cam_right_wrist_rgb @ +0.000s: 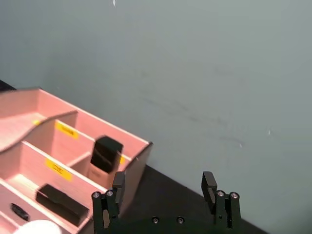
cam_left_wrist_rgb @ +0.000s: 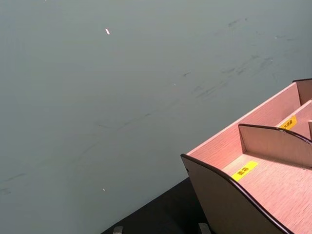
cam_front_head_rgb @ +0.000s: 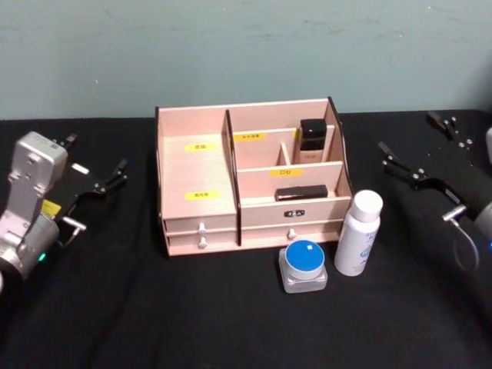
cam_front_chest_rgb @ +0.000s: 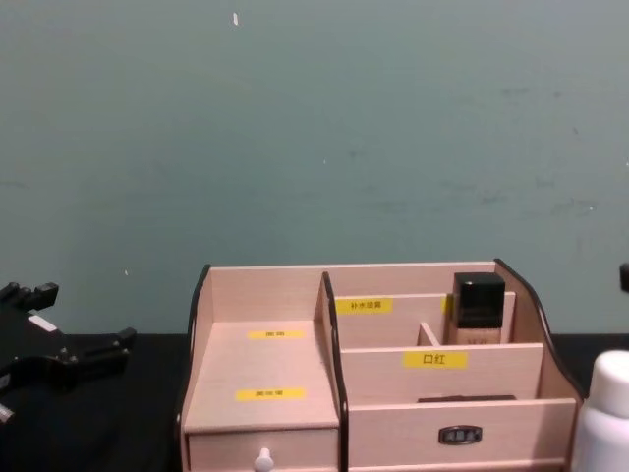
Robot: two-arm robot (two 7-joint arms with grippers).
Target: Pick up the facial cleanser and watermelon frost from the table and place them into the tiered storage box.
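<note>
Facial cleanser (cam_front_head_rgb: 358, 234), watermelon frost (cam_front_head_rgb: 303, 265): one each

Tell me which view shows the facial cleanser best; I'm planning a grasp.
Head view: the facial cleanser stands whole and upright beside the tiered storage box. The chest view catches its top at a corner; the right wrist view, a sliver of cap.

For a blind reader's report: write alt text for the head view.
A white facial cleanser bottle and a blue-lidded watermelon frost jar stand on the black table in front of a wooden tiered storage box. The left hand and right hand are open at either side.
</note>
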